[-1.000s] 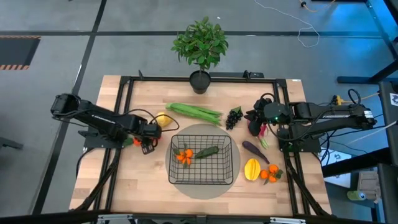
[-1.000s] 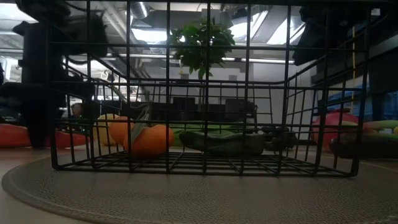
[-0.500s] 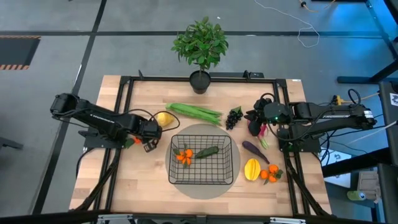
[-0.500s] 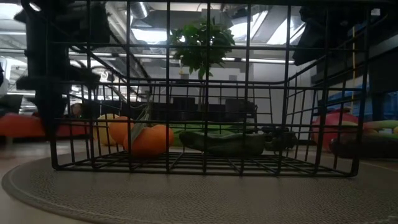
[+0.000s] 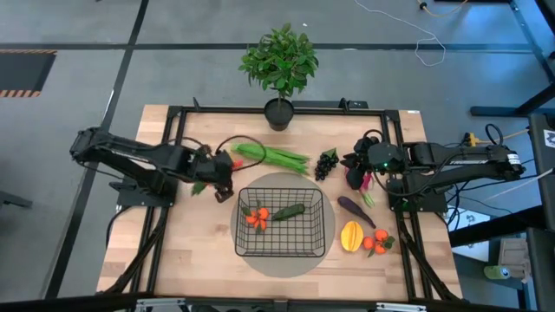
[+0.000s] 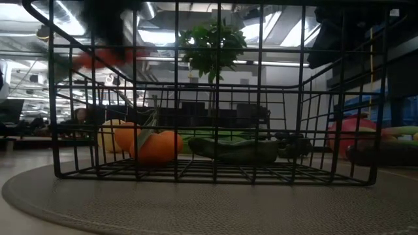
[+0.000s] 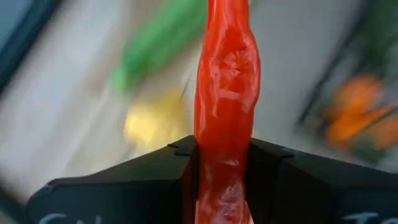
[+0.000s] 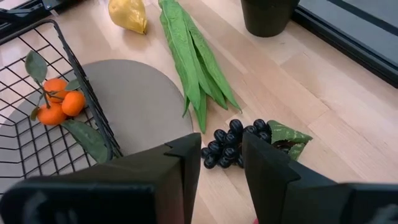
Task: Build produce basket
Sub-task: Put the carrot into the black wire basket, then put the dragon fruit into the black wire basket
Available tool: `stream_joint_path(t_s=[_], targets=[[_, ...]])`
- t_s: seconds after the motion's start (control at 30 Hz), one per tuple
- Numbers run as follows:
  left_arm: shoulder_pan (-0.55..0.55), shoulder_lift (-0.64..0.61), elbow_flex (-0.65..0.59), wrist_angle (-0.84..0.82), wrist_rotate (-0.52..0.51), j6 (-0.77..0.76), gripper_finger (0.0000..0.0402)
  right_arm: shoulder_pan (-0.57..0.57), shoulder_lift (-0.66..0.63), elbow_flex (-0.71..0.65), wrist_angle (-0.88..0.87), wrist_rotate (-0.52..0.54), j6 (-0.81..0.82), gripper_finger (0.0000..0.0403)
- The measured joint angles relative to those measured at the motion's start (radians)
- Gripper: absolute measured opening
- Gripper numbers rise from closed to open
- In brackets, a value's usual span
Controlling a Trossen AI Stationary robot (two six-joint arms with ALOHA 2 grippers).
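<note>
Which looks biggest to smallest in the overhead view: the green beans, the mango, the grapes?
1. green beans, the longest by far.
2. mango.
3. grapes, a little smaller than the mango; those two look close, so that order is less sure.

We see a leafy green potted plant [image 5: 279, 69] at the far edge of our pale wooden table [image 5: 195, 251], and a round grey mat [image 5: 257, 258] centrally.

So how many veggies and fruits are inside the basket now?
2: the tangerines at the left of the basket, the dark green cucumber in the middle. Nothing else shows inside.
</note>
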Motion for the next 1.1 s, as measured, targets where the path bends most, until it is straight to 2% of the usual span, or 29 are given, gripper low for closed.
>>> stream_joint_path(t_s=[0.13, 0.23, 0.3, 0.47, 0.7, 0.87, 1.03, 1.1], targets=[[-0.030, 0.000, 0.098, 0.265, 0.003, 0.189, 0.0060, 0.000, 0.000, 0.000, 0.000, 0.002, 0.000, 0.0110], [-0.048, 0.001, 0.119, 0.493, 0.059, 0.242, 0.0060, 0.000, 0.000, 0.000, 0.000, 0.002, 0.000, 0.0110], [-0.054, 0.011, 0.120, 0.585, 0.123, 0.258, 0.0060, 0.000, 0.000, 0.000, 0.000, 0.002, -0.001, 0.0110], [-0.069, 0.089, 0.119, 0.663, 0.239, 0.264, 0.0066, 0.000, 0.000, 0.000, 0.000, 0.003, -0.002, 0.0110], [-0.071, 0.252, 0.118, 0.799, 0.419, 0.298, 0.0127, 0.000, 0.000, 0.000, 0.001, 0.004, 0.000, 0.0110], [-0.063, 0.265, 0.117, 0.830, 0.431, 0.297, 0.0157, 0.000, 0.000, 0.000, 0.002, 0.004, 0.000, 0.0110], [-0.056, 0.237, 0.121, 0.832, 0.431, 0.289, 0.0161, 0.000, 0.000, 0.000, 0.000, 0.003, -0.001, 0.0110], [-0.053, 0.209, 0.117, 0.768, 0.430, 0.289, 0.0160, 0.000, 0.000, 0.000, 0.000, 0.003, -0.001, 0.0110]])
